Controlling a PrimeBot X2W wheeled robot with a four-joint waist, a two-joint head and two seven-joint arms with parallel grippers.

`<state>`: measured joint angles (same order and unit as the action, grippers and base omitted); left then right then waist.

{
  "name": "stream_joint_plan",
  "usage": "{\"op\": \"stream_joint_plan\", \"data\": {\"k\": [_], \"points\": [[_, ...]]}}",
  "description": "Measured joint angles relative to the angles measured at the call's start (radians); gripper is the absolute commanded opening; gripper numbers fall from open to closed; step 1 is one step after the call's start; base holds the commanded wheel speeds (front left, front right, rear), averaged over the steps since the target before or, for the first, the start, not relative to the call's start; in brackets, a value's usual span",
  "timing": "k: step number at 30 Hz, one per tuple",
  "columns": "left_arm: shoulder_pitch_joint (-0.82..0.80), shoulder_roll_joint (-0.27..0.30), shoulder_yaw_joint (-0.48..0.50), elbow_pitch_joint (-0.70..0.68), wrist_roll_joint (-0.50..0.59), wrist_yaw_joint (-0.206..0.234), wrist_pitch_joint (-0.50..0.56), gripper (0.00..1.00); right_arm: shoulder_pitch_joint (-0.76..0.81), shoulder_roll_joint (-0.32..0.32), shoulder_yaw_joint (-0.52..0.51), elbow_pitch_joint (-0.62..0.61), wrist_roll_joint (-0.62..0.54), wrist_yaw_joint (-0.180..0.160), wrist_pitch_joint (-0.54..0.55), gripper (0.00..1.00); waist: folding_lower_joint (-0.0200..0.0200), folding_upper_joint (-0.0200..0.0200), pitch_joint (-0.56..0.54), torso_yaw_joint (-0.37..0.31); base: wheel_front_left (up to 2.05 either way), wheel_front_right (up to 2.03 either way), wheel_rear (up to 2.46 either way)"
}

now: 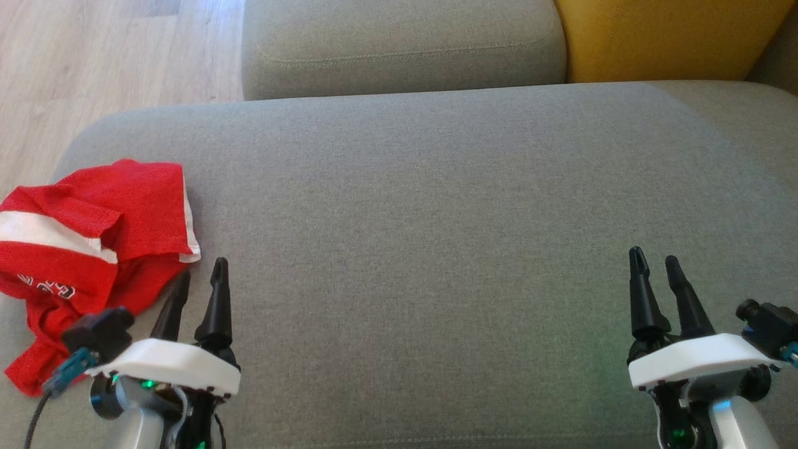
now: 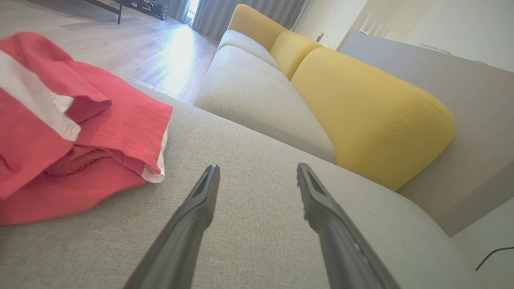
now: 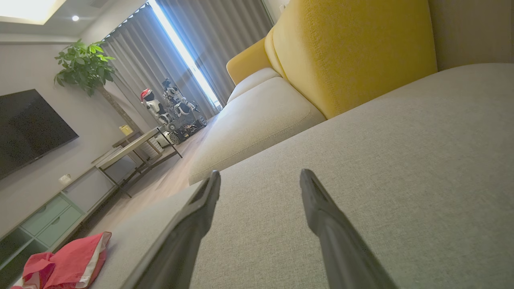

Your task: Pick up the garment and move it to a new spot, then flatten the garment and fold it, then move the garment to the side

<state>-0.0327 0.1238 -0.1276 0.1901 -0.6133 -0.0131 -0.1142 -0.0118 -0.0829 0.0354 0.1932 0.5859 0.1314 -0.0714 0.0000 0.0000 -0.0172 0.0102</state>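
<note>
1. Sofa (image 1: 436,187): the grey seat is seen from the head view.
2. TV (image 3: 28,128): caught in the right wrist view.
3. Garment (image 1: 93,249): crumpled at the seat's left edge, beside the left gripper (image 1: 201,269).
4. Left and right gripper (image 1: 653,255): both spread, nothing pinched.

The red garment (image 1: 93,224) runs off the left edge of the head view, and the left gripper (image 1: 201,268) covers part of its lower folds. Its white lettering (image 1: 47,285) is creased and too small to read. The yellow cushion (image 1: 661,37) is cut off by the top edge.
</note>
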Motion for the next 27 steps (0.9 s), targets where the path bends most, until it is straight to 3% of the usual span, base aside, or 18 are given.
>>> {"op": "stream_joint_plan", "data": {"k": [27], "points": [[0.002, 0.024, -0.054, 0.035, 0.268, 0.057, -0.073, 1.0, 0.0, 0.006, 0.027, 0.019, -0.319, 0.0, -0.06, 1.0, 0.0, 0.0, -0.004, 0.001, 0.0, 0.0, 0.0]]}}
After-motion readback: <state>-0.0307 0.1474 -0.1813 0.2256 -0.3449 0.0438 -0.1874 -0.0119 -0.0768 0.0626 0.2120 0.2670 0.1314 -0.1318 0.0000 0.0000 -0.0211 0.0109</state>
